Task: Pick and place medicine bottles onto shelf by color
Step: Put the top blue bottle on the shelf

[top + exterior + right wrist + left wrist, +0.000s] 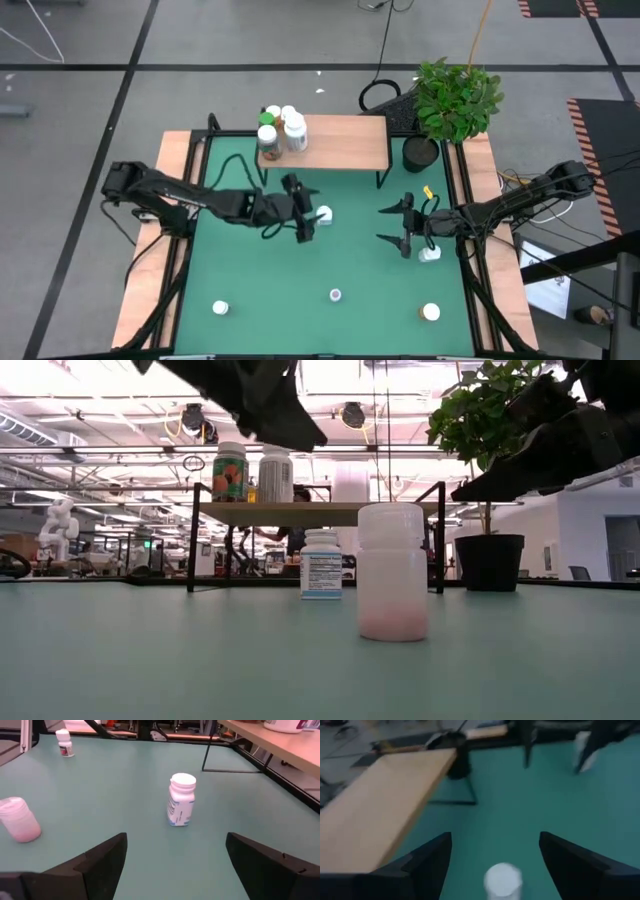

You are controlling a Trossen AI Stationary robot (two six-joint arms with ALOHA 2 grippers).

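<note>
Both arms are dark, nearly black, built of slim tube links joined by chunkier rounded joint housings. The left arm [175,195] shows glossy highlights along its links and a blocky housing at its shoulder end. The right arm [520,200] looks the same, with thin black cables looping alongside its forearm. Each ends in a two-finger gripper: the left gripper [302,212] and right gripper [403,228] carry matte black fingers [102,857] shaped as flat wedges that taper to blunt tips. In the wrist views the fingers have smooth, angular faces with hard edges and no visible markings apart from small screws or holes on one right gripper finger.
</note>
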